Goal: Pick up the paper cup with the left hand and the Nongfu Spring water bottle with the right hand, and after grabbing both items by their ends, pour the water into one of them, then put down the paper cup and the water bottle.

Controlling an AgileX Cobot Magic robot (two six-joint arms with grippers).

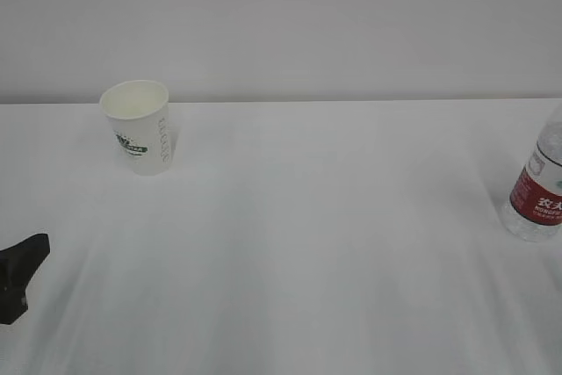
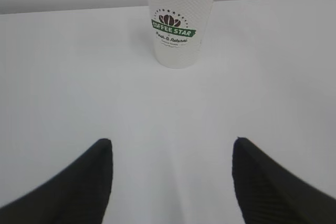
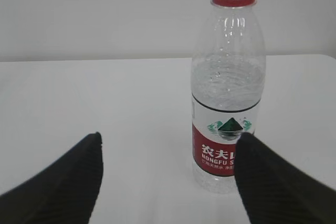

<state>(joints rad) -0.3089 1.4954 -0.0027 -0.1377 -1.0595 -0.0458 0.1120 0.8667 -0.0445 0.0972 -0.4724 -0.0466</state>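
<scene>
Paper cup (image 1: 138, 126), one only, stood upright at the far left of the white table (image 1: 316, 243); only the left wrist view made its embossed wall and "COFFEE STAR" logo readable. One ribbed clear Nongfu Spring water bottle (image 3: 228, 103) stood uncapped at the right edge, its top cut off in the exterior view. The left hand (image 2: 170, 182) and right hand (image 3: 168, 177) both gaped, empty.

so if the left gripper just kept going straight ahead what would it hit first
Probably the paper cup: it stands upright dead ahead, centred between the open jaws, with only bare table between. How far off is unclear.
</scene>
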